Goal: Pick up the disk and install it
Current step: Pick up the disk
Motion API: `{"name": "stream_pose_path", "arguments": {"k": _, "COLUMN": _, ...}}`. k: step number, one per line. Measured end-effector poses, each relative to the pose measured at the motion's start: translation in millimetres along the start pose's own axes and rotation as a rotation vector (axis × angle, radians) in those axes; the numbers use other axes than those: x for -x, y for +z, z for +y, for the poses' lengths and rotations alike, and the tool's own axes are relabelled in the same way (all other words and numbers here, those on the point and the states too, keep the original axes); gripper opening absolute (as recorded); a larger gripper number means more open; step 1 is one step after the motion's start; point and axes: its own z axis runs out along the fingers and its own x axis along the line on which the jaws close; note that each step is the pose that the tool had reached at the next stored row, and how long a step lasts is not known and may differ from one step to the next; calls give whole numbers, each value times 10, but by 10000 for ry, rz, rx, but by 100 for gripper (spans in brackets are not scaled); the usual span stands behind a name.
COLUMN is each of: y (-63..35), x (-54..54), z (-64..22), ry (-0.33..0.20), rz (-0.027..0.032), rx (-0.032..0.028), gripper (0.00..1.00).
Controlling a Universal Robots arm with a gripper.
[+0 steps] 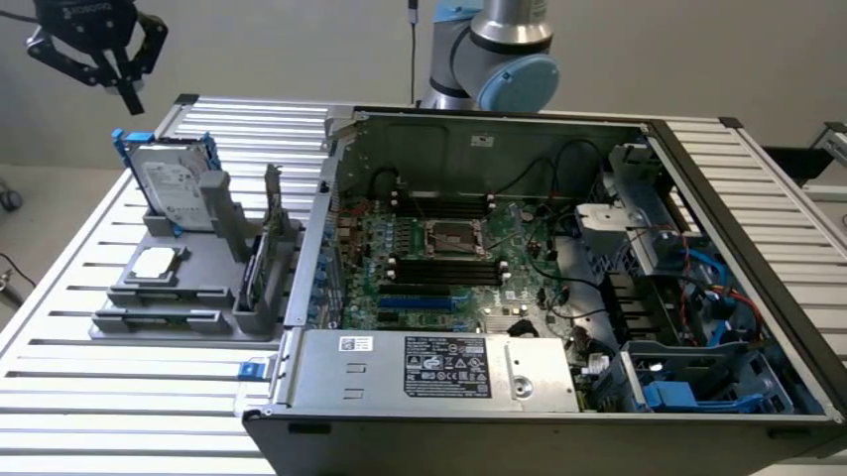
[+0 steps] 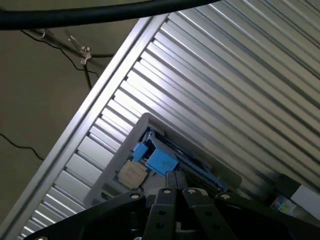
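Nothing is picked up yet. The claw (image 1: pixel 129 97) is pressed together and empty, high in the air. The disk (image 1: pixel 179 183) is seen below the claw, stood up in the gray holder (image 1: pixel 159 322), not yet put in the computer case (image 1: pixel 477 144).

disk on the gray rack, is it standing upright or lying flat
Upright: the disk stands on edge in a slot of the gray rack, labelled face showing, blue carrier corner on top.

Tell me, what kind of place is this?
Probably a robot lab or workshop: there is a robot arm, an opened computer case on a slatted metal table, and the disk upright in a gray holder.
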Motion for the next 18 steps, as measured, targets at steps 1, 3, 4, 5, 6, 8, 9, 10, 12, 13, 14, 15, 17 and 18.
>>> {"name": "stream_pose_path", "arguments": {"k": 1, "y": 1, "x": 0, "z": 0, "ry": -177, "rz": -3, "rx": 2, "gripper": 11}}
{"name": "stream_pose_path", "arguments": {"k": 3, "y": 1, "x": 0, "z": 0, "ry": -552, "rz": -6, "rx": 6, "gripper": 11}}
{"name": "stream_pose_path", "arguments": {"k": 4, "y": 1, "x": 0, "z": 0, "ry": -723, "rz": -7, "rx": 9, "gripper": 11}}
{"name": "stream_pose_path", "arguments": {"k": 5, "y": 1, "x": 0, "z": 0, "ry": -890, "rz": -5, "rx": 14, "gripper": 11}}
{"name": "stream_pose_path", "arguments": {"k": 6, "y": 1, "x": 0, "z": 0, "ry": -1049, "rz": -2, "rx": 19, "gripper": 11}}
{"name": "stream_pose_path", "arguments": {"k": 8, "y": 2, "x": 0, "z": 0, "ry": -1352, "rz": 8, "rx": 35, "gripper": 11}}
{"name": "stream_pose_path", "arguments": {"k": 9, "y": 3, "x": 0, "z": 0, "ry": -1482, "rz": 19, "rx": 46, "gripper": 11}}
{"name": "stream_pose_path", "arguments": {"k": 10, "y": 3, "x": 0, "z": 0, "ry": -1616, "rz": 30, "rx": 58, "gripper": 11}}
{"name": "stream_pose_path", "arguments": {"k": 12, "y": 2, "x": 0, "z": 0, "ry": -1869, "rz": 62, "rx": 89, "gripper": 11}}
{"name": "stream_pose_path", "arguments": {"k": 13, "y": 3, "x": 0, "z": 0, "ry": -1984, "rz": 77, "rx": 104, "gripper": 11}}
{"name": "stream_pose_path", "arguments": {"k": 14, "y": 3, "x": 0, "z": 0, "ry": -2099, "rz": 92, "rx": 118, "gripper": 11}}
{"name": "stream_pose_path", "arguments": {"k": 15, "y": 3, "x": 0, "z": 0, "ry": -2216, "rz": 107, "rx": 132, "gripper": 11}}
{"name": "stream_pose_path", "arguments": {"k": 17, "y": 3, "x": 0, "z": 0, "ry": -2454, "rz": 133, "rx": 159, "gripper": 11}}
{"name": "stream_pose_path", "arguments": {"k": 18, "y": 4, "x": 0, "z": 0, "ry": -2579, "rz": 144, "rx": 170, "gripper": 11}}
